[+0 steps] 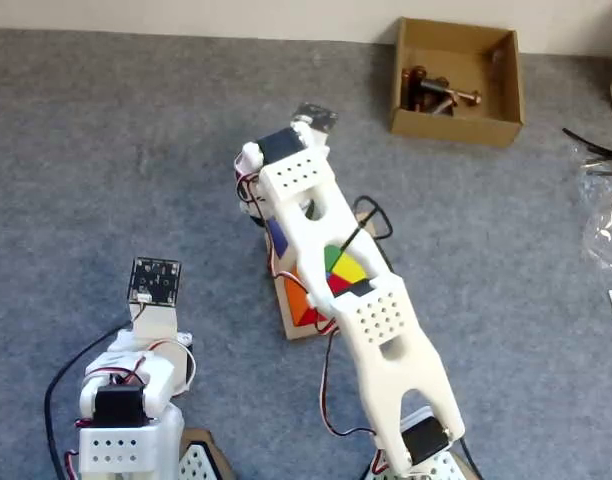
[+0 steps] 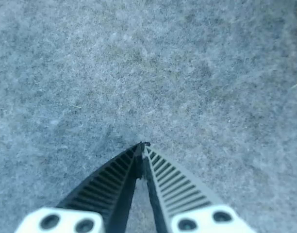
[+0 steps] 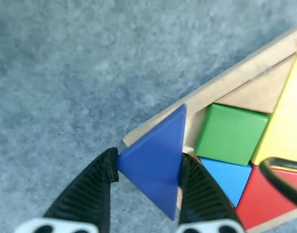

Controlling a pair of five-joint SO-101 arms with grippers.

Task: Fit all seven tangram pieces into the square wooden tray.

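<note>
Grey felt (image 3: 66, 58), blue triangle (image 3: 156, 160) in right jaws

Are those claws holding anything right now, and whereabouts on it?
The right gripper pinches the blue triangle, one finger at a corner, the other on the opposite edge. The left gripper is shut on nothing.

Cardboard box (image 1: 451, 128), grey felt surface (image 1: 106, 150), plastic bag (image 1: 608, 235)

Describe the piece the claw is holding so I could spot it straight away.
Find the square wooden tray on the grey felt, under the long white arm. At its rim, the right gripper pinches a dark blue triangle that lies partly over the tray's edge. It is far darker than the light blue triangle seated inside beside the green square.
</note>
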